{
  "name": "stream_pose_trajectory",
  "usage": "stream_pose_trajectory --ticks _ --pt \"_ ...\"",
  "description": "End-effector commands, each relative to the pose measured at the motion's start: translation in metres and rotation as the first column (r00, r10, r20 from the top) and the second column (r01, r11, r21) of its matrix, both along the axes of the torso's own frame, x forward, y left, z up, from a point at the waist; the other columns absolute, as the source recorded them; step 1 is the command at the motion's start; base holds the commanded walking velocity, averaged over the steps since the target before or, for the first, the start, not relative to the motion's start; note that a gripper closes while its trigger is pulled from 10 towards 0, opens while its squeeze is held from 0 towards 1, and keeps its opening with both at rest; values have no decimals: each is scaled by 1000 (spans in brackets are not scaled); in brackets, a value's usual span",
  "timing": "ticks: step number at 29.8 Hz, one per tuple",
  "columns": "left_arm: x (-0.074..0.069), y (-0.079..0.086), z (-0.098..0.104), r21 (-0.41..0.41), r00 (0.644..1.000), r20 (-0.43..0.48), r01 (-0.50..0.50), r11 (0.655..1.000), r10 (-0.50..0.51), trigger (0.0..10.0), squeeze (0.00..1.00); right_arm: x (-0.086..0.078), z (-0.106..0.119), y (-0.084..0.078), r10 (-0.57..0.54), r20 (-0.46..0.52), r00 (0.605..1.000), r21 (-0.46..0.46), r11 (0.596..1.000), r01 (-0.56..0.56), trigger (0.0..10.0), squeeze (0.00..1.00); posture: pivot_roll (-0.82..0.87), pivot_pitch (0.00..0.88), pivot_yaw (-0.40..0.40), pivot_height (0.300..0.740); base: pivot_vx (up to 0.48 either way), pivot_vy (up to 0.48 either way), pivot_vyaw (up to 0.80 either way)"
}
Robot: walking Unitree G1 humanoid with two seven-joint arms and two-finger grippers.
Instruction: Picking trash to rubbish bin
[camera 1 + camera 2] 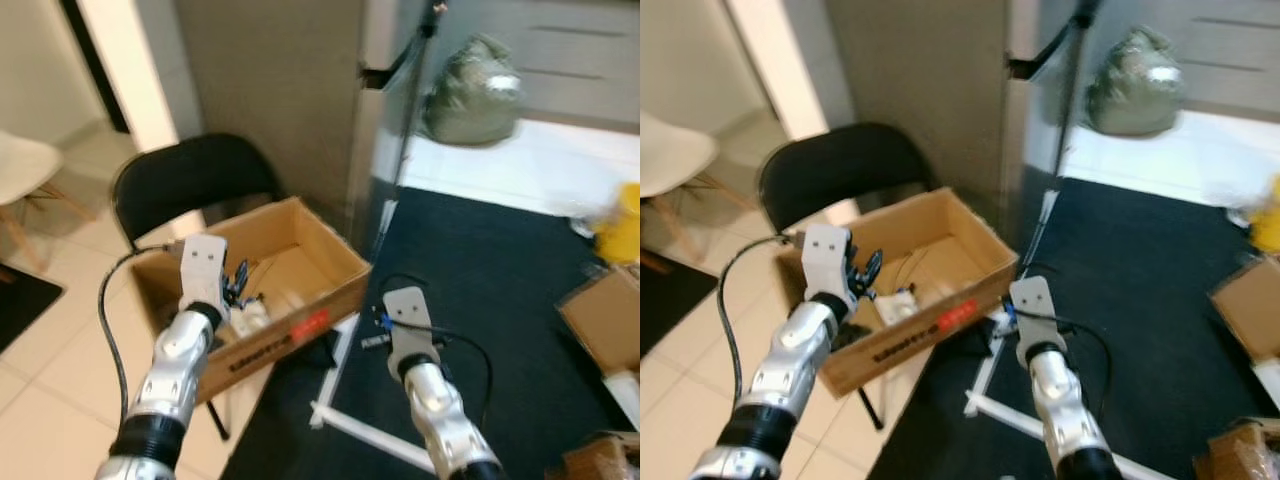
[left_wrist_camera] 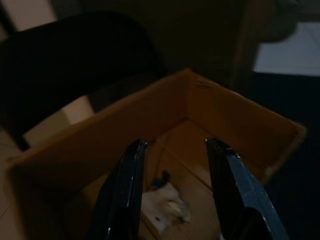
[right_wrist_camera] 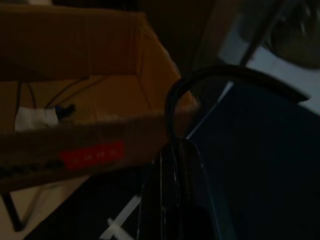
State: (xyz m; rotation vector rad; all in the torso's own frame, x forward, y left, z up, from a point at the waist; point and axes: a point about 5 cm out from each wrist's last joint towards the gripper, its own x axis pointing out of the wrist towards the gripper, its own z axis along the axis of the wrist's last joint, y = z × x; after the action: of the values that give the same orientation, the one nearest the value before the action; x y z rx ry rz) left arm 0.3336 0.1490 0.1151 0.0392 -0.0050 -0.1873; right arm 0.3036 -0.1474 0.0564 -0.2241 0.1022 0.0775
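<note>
An open cardboard box (image 1: 330, 240) with a red label (image 1: 310, 323) rests on a black folding chair (image 1: 190, 175). Crumpled white trash (image 2: 162, 207) and thin wires lie on its floor. My left gripper (image 1: 237, 280) hangs above the inside of the box, open, with nothing between its fingers (image 2: 227, 165). My right gripper (image 1: 378, 322) is shut just outside the box's right front corner, above the dark mat (image 1: 500, 270). In the right wrist view its fingers (image 3: 175, 160) are pressed together, with a black cable arching over them.
A tripod pole (image 1: 405, 120) stands against the grey cabinet behind the box. A grey-green bag (image 1: 470, 95) sits at the back on white floor. White strips (image 1: 345, 420) lie on the mat. A yellow object (image 1: 622, 225) and another carton (image 1: 605, 315) are at the right; a white chair (image 1: 25, 165) is at the left.
</note>
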Motion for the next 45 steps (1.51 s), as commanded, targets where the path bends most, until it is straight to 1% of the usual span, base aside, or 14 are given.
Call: stream_pose_trajectory --ticks 1,4,9,13,34,38,40,41,42,45 --pt "-1 3 -3 8 1000 -13 -6 1000 6 10000 0 -1 -1 2 -3 -3 1000 4 1000 3 10000 0 -24 73 42 740 307 0 800" --pt "-1 3 -3 8 1000 -13 -7 1000 7 10000 0 -1 -1 2 -4 -2 1000 4 1000 4 10000 0 -24 73 42 740 307 0 769" --pt "-1 3 -3 9 1000 -13 -6 1000 6 10000 0 -1 -1 1 -20 -4 1000 39 999 20 10000 0 -23 74 44 740 307 0 0" --pt "-1 3 -2 10 1000 -13 -7 1000 7 10000 0 -1 -2 1 -19 -5 1000 41 999 20 10000 0 -23 74 46 740 302 0 0" --pt "0 3 -3 13 1000 -21 -5 1000 5 10000 0 0 -2 1 -16 -11 1000 44 999 16 10000 0 -21 82 44 740 0 0 0" --pt "4 2 -7 31 999 -39 8 999 -7 10000 0 8 1 5 22 -9 1000 16 1000 -22 10000 0 -26 93 39 740 0 0 0" --pt "7 1 -9 22 999 -49 10 1000 -9 10000 0 13 3 7 27 -8 1000 51 998 -26 10000 0 -26 102 32 740 0 0 0" --pt "8 0 -10 26 998 -54 14 1000 -12 10000 0 16 4 7 26 -22 999 60 998 -24 10000 0 -26 110 26 740 0 0 0" --pt "8 0 -10 26 998 -54 14 1000 -12 10000 0 16 4 7 26 -22 999 60 998 -24 10000 0 -26 110 26 740 0 0 0" --pt "11 -7 -9 23 998 -59 31 999 -29 10000 0 29 12 11 53 -24 998 28 998 -52 10000 0 -30 139 12 740 0 0 0"
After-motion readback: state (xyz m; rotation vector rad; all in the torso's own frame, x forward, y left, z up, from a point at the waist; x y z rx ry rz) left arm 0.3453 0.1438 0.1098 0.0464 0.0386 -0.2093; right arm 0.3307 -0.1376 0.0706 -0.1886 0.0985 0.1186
